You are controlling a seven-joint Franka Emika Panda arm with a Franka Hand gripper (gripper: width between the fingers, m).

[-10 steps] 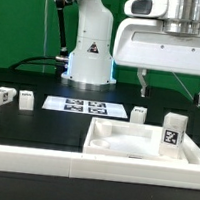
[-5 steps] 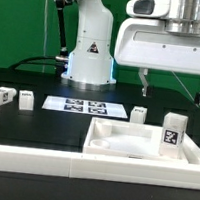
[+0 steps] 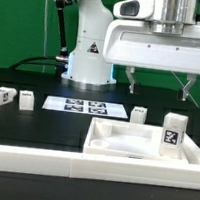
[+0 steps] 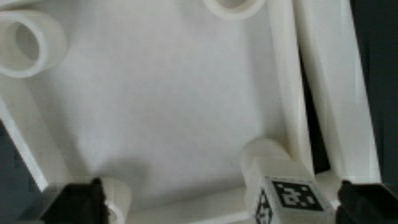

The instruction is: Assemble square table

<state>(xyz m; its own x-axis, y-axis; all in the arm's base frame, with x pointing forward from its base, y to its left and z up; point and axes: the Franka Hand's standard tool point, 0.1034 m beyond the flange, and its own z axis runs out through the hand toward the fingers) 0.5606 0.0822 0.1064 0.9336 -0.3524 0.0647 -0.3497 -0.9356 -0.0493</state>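
Two-finger white gripper [image 3: 159,92] hangs over the white plastic square tray-like tabletop [image 3: 132,150]. Its jaws are spread wide with nothing between them, and there is open air under both tips.

The tabletop lies flat on the black table [image 3: 25,120] toward the exterior view's right. Its front wall is just behind the long white rail [image 3: 40,167] at the near edge. A short white tagged leg [image 3: 173,133] stands upright inside the tabletop, by the wall on the exterior view's right.

Three other short white legs sit on the black table:
- The far-left leg [image 3: 0,96] and the second leg [image 3: 26,99] are near each other at the exterior view's left.
- The third leg [image 3: 139,114] is just behind the tabletop's back edge.

The marker board [image 3: 84,106] lies flat between the second leg and the third leg, in front of the white robot base [image 3: 91,52]. A bare black strip runs from the left legs to the rail.

In the wrist view, the tabletop floor [image 4: 160,110] is mostly bare, with a raised side wall [image 4: 311,70] and three round sockets [image 4: 27,45] [image 4: 231,8] at the corners. The tagged leg [image 4: 285,195] is close to that wall. One dark fingertip [image 4: 80,200] is by a corner socket, well apart from the leg.
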